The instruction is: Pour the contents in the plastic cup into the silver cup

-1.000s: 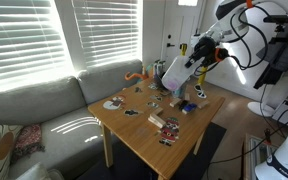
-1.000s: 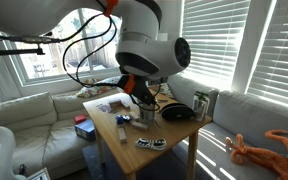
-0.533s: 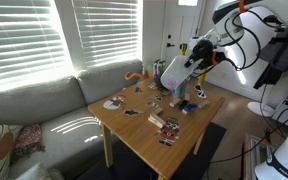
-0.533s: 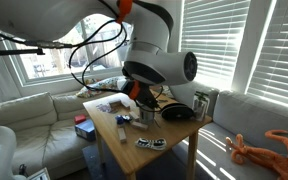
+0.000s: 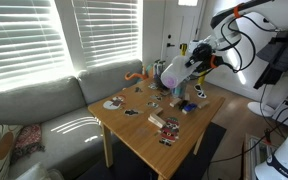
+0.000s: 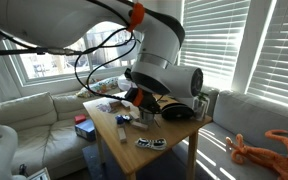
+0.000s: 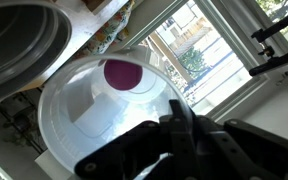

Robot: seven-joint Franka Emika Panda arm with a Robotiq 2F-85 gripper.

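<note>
My gripper (image 5: 187,64) is shut on the plastic cup (image 5: 170,73), a tall translucent white tumbler held tilted on its side above the far side of the wooden table (image 5: 144,128). In the wrist view I look into the cup's open mouth (image 7: 94,110); a round magenta object (image 7: 124,72) sits at its bottom, and a dark finger (image 7: 179,140) clamps the rim. The silver cup (image 6: 146,116) stands on the table just below the gripper and also shows under the tumbler (image 5: 178,94). In the exterior view from the other side my arm (image 6: 164,75) hides most of the tumbler.
A black round object (image 6: 176,112) lies next to the silver cup. Small cards and toys (image 5: 166,128) are scattered over the table. A grey curved rim (image 7: 19,45) fills the wrist view's top left. A couch (image 5: 44,110) and blinds stand behind.
The arm's upper joints have swung a little and the wrist has turned; the tumbler stays gripped over the same spot, tilted slightly further.
</note>
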